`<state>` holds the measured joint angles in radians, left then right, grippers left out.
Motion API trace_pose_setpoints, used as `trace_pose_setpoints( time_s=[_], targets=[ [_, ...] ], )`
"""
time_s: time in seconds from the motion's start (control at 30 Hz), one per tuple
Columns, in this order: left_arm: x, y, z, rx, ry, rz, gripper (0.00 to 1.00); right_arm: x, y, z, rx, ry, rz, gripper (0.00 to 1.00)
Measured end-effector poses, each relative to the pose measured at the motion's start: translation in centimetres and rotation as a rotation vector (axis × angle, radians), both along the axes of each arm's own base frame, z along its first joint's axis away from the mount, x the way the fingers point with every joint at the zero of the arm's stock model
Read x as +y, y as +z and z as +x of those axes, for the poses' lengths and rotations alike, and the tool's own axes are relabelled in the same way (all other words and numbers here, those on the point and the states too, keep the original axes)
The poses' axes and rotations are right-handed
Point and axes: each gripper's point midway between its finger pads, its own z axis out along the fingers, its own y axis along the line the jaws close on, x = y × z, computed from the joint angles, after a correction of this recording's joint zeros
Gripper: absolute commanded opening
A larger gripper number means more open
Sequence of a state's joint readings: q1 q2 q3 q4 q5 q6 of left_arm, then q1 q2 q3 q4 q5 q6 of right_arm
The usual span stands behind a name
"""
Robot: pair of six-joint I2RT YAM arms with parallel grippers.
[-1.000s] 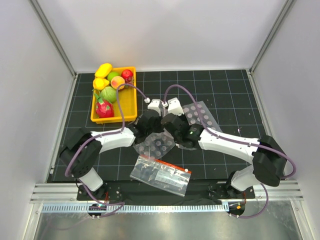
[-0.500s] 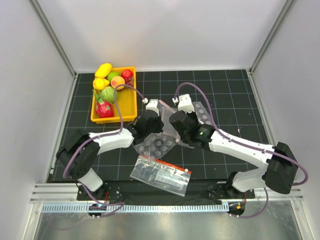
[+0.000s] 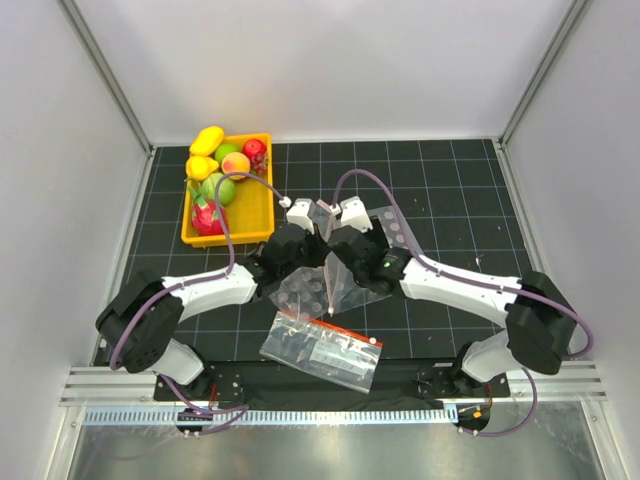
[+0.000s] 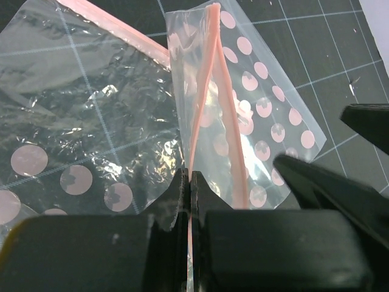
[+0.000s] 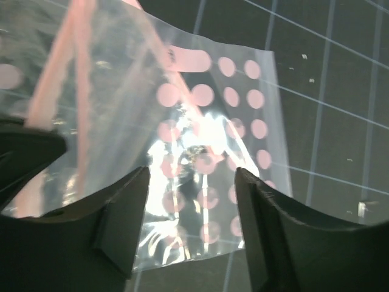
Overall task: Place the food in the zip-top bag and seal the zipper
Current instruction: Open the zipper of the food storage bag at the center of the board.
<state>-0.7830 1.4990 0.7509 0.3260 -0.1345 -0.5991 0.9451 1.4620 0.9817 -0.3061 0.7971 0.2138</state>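
Observation:
The zip-top bag (image 3: 347, 283) is lifted off the mat at the middle, standing on edge between both arms. Its thin pink zipper (image 3: 328, 280) runs down toward me. My left gripper (image 4: 188, 182) is shut on one lip of the zipper (image 4: 209, 73), and the two pink lips part slightly beyond it. My right gripper (image 5: 191, 201) stands open at the right side of the bag (image 5: 121, 91), not gripping it. The food (image 3: 220, 188), glossy toy fruits, lies in the yellow tray (image 3: 262, 200) at the back left.
The lower part of the zip-top bag, with rows of round pink dots, lies flat on the mat. A clear bag with a red band and dark printing (image 3: 320, 350) lies near the front edge. Grey walls close in both sides and the back.
My right gripper has opened and let go of the bag, swung out to the right, then come back beside it. The left gripper has lifted the bag edge up, so the zipper now shows.

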Motion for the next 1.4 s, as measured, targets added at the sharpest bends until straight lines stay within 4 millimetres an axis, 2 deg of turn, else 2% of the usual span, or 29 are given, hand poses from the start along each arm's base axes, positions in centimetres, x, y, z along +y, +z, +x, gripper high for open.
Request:
trace_pose_setpoints(
  time_s=[0.23, 0.33, 0.6, 0.77, 0.97, 1.07, 1.13, 1.23, 1.37, 1.4],
  targets=[
    [0.0, 0.1, 0.0, 0.008, 0.013, -0.013, 0.00, 1.7, 2.3, -1.5, -0.023, 0.115, 0.211, 0.71],
    [0.2, 0.6, 0.1, 0.004, 0.028, -0.025, 0.00, 2.9, 2.5, -1.6, -0.021, 0.153, 0.275, 0.71],
    [0.4, 1.5, 0.3, 0.000, 0.057, -0.059, 0.00, 5.1, 0.4, -2.2, 0.047, 0.217, 0.335, 0.68],
    [0.8, 1.5, 0.3, 0.013, 0.074, -0.075, 0.00, 5.6, -2.3, -2.2, 0.105, 0.204, 0.303, 0.65],
    [1.2, 2.2, 0.3, 0.011, 0.091, -0.104, 0.00, 5.3, -4.7, -1.2, 0.126, 0.136, 0.232, 0.51],
    [1.4, 2.4, 0.5, 0.011, 0.097, -0.109, 0.00, 5.0, -5.4, -0.5, 0.115, 0.094, 0.190, 0.36],
    [1.4, 2.3, 0.5, 0.013, 0.098, -0.107, 0.00, 4.3, -5.7, 0.2, 0.099, 0.051, 0.153, 0.34],
    [1.4, 1.8, 0.5, 0.024, 0.094, -0.097, 0.00, 2.9, -5.2, 0.8, 0.070, -0.004, 0.113, 0.29],
    [1.2, -0.2, 0.6, 0.073, 0.088, -0.046, 0.00, 0.5, -3.5, 1.5, 0.008, -0.084, 0.061, 0.05],
    [1.1, -0.7, 0.6, 0.085, 0.085, -0.033, 0.00, -0.2, -2.8, 1.5, -0.013, -0.103, 0.045, 0.02]
  ],
)
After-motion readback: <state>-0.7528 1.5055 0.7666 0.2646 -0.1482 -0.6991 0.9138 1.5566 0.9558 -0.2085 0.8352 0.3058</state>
